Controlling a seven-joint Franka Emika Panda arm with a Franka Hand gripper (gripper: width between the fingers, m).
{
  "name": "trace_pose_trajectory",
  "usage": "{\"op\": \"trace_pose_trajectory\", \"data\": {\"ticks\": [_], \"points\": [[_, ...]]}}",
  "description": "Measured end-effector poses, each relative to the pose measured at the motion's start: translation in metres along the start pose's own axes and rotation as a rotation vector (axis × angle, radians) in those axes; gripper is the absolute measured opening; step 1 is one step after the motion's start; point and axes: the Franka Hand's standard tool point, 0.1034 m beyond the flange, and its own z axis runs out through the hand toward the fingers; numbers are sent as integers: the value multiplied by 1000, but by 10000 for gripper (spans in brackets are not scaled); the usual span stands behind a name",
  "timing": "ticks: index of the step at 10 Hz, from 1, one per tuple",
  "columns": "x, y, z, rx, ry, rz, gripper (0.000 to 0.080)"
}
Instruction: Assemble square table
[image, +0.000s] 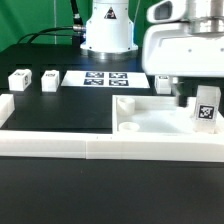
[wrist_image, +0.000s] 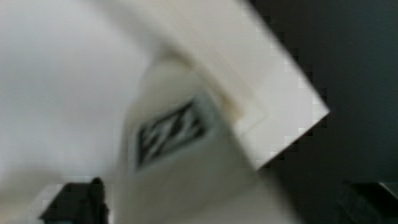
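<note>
**A:** What surface is this, and what room?

**B:** A black table (image: 60, 115). Behind it only the arm's white base (image: 106, 30) and a green backdrop show.

**A:** Where is the table top?

**B:** The white square slab (image: 150, 120) lies flat at the exterior view's right. Its front edge runs along a long white border bar (image: 90, 148). The marker board (image: 105, 78) lies farther back.

**A:** And the legs?

**B:** The upright leg block (image: 205, 108) stands on the slab, long axis vertical, tag toward the camera. Well apart, at the left, sit the left leg block (image: 18, 80) and the second leg block (image: 50, 78).

**A:** The gripper?

**B:** The gripper (image: 190, 96) hangs by the upright leg block (wrist_image: 178, 130), its fingers spread wide. In the wrist view the block lies between them, but blur hides whether they touch it.
</note>
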Motion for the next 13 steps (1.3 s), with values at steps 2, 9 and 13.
{"op": "trace_pose_trajectory", "data": {"ticks": [2,9,13], "points": [[2,1,0,5,3,-109,649],[12,-4,-9,4,-173,-130,649],[9,-5,-8,2,-177,-121,649]]}}
